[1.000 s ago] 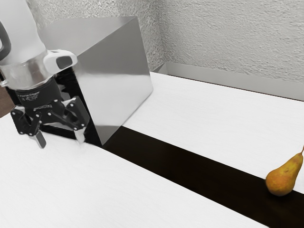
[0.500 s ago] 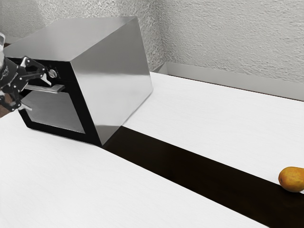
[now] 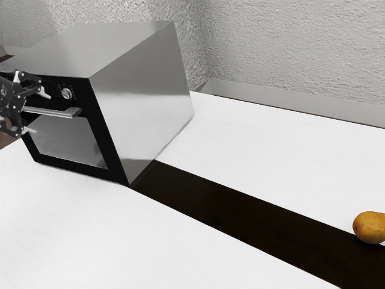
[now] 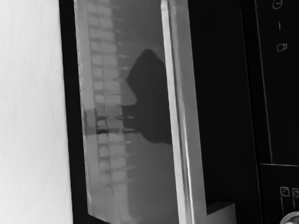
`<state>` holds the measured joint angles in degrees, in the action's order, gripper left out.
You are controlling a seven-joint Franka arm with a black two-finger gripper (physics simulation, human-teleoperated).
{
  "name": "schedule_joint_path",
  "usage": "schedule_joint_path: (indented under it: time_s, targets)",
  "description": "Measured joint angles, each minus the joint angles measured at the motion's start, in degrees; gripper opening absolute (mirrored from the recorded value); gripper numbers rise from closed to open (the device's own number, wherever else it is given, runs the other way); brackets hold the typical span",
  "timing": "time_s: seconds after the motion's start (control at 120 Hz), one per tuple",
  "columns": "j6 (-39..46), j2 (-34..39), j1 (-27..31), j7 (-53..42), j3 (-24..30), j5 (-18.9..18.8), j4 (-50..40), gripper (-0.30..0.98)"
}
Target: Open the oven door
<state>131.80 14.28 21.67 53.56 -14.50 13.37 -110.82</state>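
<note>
Currently: Gripper [image 3: 38, 112] Open at Oven [image 3: 144, 96] Front

End effector: fingers spread wide, nothing gripped. In the exterior view, one fingertip lies above the level of the handle [image 3: 60, 112], the other below it; contact with the handle cannot be confirmed. The door [image 3: 66, 141], behind the handle, is closed, its glass reflecting a dark shape in the wrist view. The knob [image 3: 67, 93] is mounted above the door. Well apart from the oven, toward the exterior view's right, the pear [image 3: 370, 227] lies on the table [image 3: 271, 138].
</note>
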Motion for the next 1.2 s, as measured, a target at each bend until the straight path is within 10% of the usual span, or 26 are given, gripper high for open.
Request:
schedule_joint_path:
  time_s: [1.2]
  targets:
    - [3.75, -10.62, 2.96, 1.15, -0.27, 1.71, 4.29, 0.68]
